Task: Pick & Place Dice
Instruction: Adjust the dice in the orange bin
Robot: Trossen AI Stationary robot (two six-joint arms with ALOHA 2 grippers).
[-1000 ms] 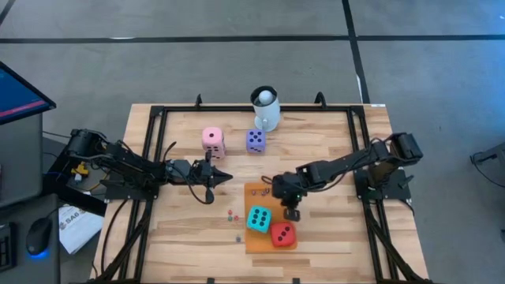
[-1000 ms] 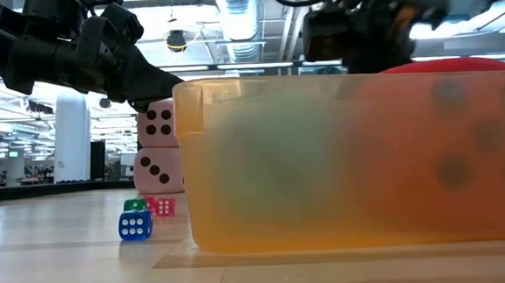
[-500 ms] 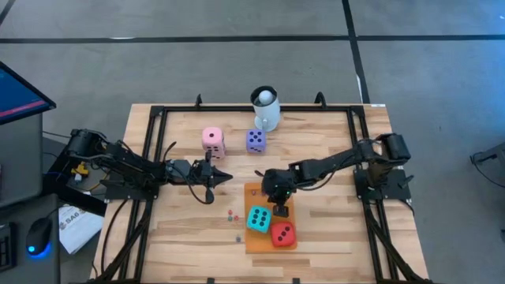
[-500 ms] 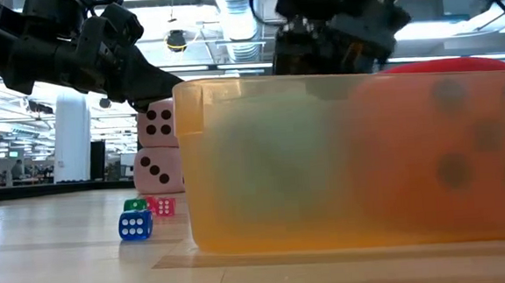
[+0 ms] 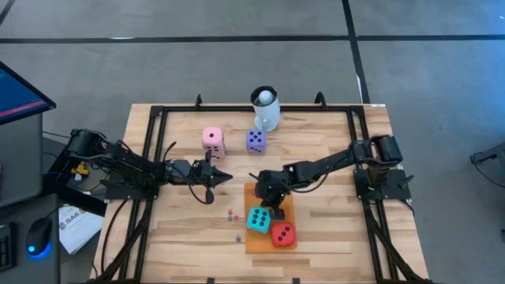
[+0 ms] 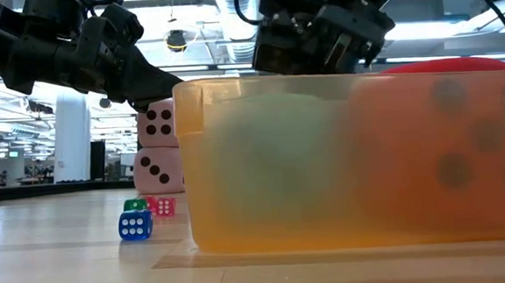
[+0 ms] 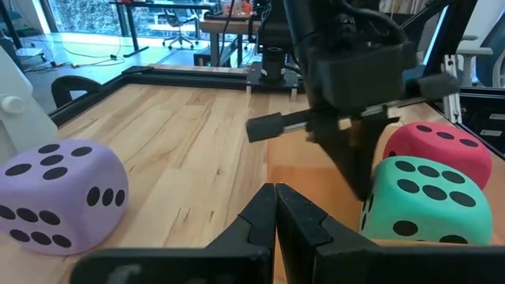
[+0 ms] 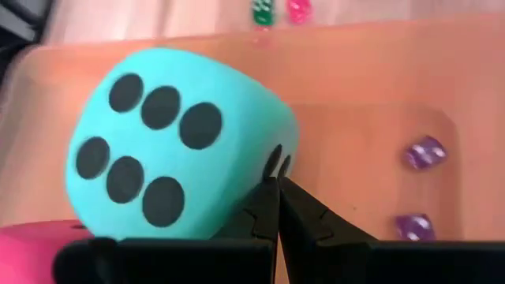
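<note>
A teal die (image 5: 258,220) and a red die (image 5: 283,233) lie in an orange tray (image 5: 251,241). My right gripper (image 5: 277,211) is shut and slants down into the tray, its tips at the teal die's (image 8: 170,142) far side. Two tiny purple dice (image 8: 426,151) lie on the tray floor. A pink die (image 5: 212,140) and a purple die (image 5: 255,140) rest on the table farther back. Tiny coloured dice (image 5: 233,214) lie left of the tray. My left gripper (image 5: 215,180) hangs shut over the table's left half, touching nothing. My right gripper's shut fingertips (image 8: 276,170) stand against the teal die's rounded edge (image 8: 286,138), coming from the far side and slanting down. I cannot tell whether they touch it. The die rests on the tray floor.
A white mug with a ball (image 5: 265,109) stands at the far edge. A black frame (image 5: 150,158) runs round the tabletop. The tray's translucent wall (image 6: 350,153) fills the low view's foreground. Bare wood lies between the left gripper and the tray.
My right gripper has gone toward the table's left edge and down, from the tray's right side to a place inside it beside the teal die, and has tipped more steeply downward. It has stayed shut. The dice have not moved.
</note>
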